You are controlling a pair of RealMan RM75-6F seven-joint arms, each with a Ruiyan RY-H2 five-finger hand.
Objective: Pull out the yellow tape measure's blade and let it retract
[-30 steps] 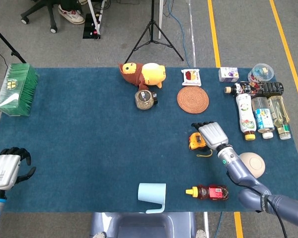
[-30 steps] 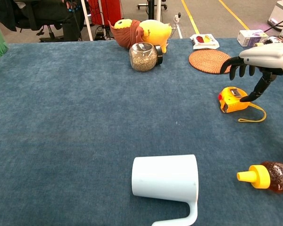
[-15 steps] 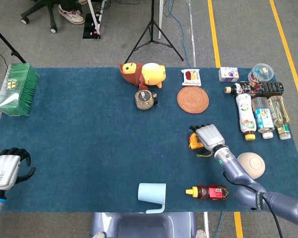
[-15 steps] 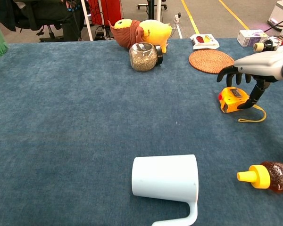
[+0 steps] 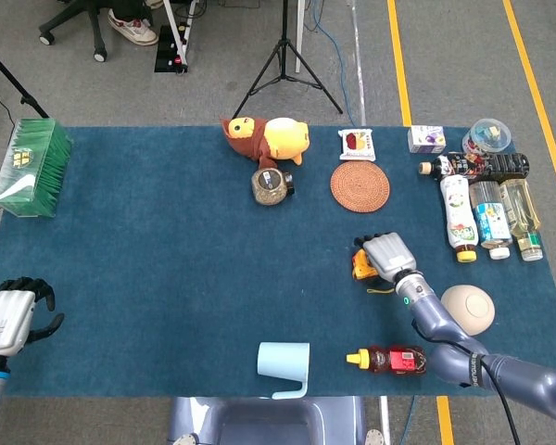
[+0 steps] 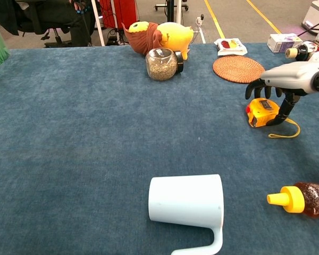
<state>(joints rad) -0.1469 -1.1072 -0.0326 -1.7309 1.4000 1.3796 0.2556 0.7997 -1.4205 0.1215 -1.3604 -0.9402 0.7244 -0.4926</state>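
Note:
The yellow tape measure (image 6: 262, 111) (image 5: 360, 265) lies on the blue cloth at the right, its yellow wrist loop (image 6: 286, 132) trailing toward me. My right hand (image 6: 287, 79) (image 5: 389, 254) hangs palm-down right over it. Dark fingers (image 6: 261, 90) curl down along its far side, and the thumb (image 6: 285, 112) reaches the near right side. The frames do not show whether it grips the case. No blade shows. My left hand (image 5: 7, 315) hovers at the table's near left edge with fingers apart, holding nothing.
A pale blue mug (image 6: 187, 204) lies on its side near me. A honey bottle (image 6: 303, 198), a beige bowl (image 5: 470, 308), a woven coaster (image 6: 237, 68), a grain jar (image 6: 161, 64), a plush toy (image 6: 162, 35) and several bottles (image 5: 482, 209) surround the tape. A green box (image 5: 32, 167) stands far left.
My right hand has come down over the tape measure, fingers lowering around it. The tape has not moved. The left hand stayed put.

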